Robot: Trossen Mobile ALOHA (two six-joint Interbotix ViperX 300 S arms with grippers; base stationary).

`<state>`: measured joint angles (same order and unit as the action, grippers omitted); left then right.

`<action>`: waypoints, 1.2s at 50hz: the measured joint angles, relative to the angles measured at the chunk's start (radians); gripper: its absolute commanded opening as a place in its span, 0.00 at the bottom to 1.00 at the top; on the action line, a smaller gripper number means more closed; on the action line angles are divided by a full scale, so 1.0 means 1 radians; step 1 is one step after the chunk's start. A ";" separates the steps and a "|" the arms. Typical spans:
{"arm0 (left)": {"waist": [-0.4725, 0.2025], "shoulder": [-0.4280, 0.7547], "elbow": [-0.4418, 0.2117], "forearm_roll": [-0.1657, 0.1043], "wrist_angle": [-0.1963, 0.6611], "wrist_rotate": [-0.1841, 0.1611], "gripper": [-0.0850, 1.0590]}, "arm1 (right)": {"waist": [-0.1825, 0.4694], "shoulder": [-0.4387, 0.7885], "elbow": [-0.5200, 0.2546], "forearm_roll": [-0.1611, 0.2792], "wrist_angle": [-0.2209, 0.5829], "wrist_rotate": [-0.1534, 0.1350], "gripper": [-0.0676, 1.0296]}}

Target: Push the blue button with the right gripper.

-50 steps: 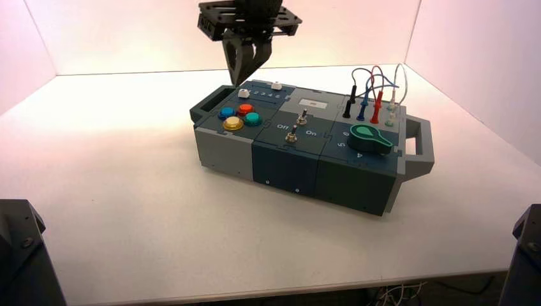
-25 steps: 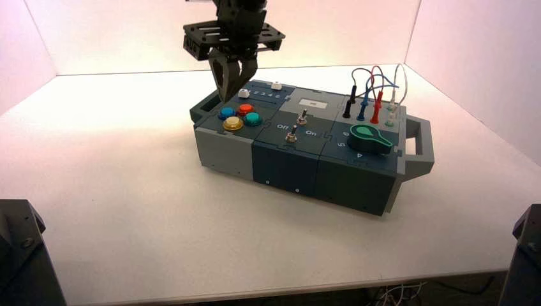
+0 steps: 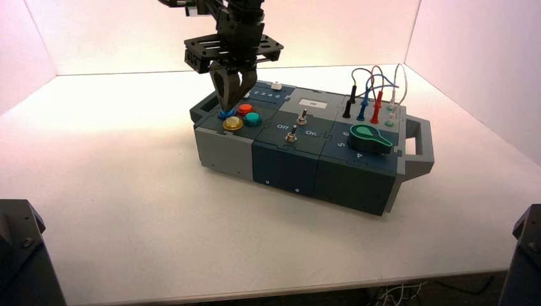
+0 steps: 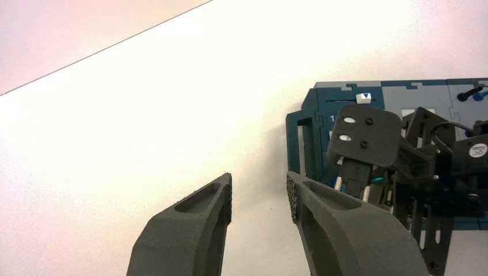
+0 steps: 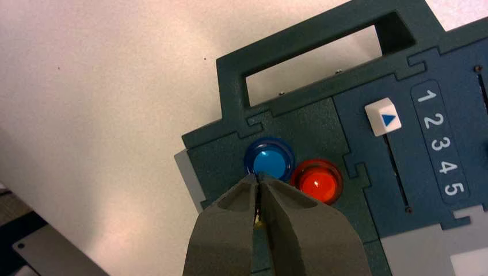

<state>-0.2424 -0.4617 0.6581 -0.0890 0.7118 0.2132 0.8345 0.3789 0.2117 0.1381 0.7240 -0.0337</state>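
The blue button is a round domed cap on the box's left end, beside the red button. My right gripper is shut, its pointed tips pressed together right at the blue button's edge. From above, the right gripper comes down onto the blue button, which is mostly hidden under the tips. The yellow button and teal button sit just in front. My left gripper hangs open over the white table, left of the box, holding nothing.
A white slider knob with a blue arrow sits by the numerals 1 to 5. Two toggle switches, a green knob and plugged wires occupy the rest of the box. The box's dark handle lies beyond the buttons.
My right gripper has come down and moved slightly left, from above the box's back edge to the blue button. The box and the left arm have not moved.
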 measured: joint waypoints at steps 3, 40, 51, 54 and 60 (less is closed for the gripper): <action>0.000 -0.002 0.000 0.000 0.000 0.000 0.53 | 0.000 0.008 -0.009 -0.002 0.000 -0.002 0.04; 0.000 -0.002 0.002 0.000 0.000 0.000 0.53 | -0.002 0.031 -0.029 -0.011 0.002 -0.002 0.04; 0.000 -0.002 0.002 0.000 0.000 0.000 0.53 | 0.000 0.032 -0.031 -0.012 0.003 0.000 0.04; 0.000 -0.002 0.002 0.000 0.000 0.000 0.53 | 0.000 0.032 -0.031 -0.011 0.002 0.000 0.04; 0.000 -0.002 0.003 0.000 0.000 0.000 0.53 | -0.002 0.032 -0.031 -0.011 0.002 -0.002 0.04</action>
<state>-0.2424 -0.4633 0.6611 -0.0890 0.7118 0.2132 0.8330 0.4111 0.1810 0.1273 0.7256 -0.0353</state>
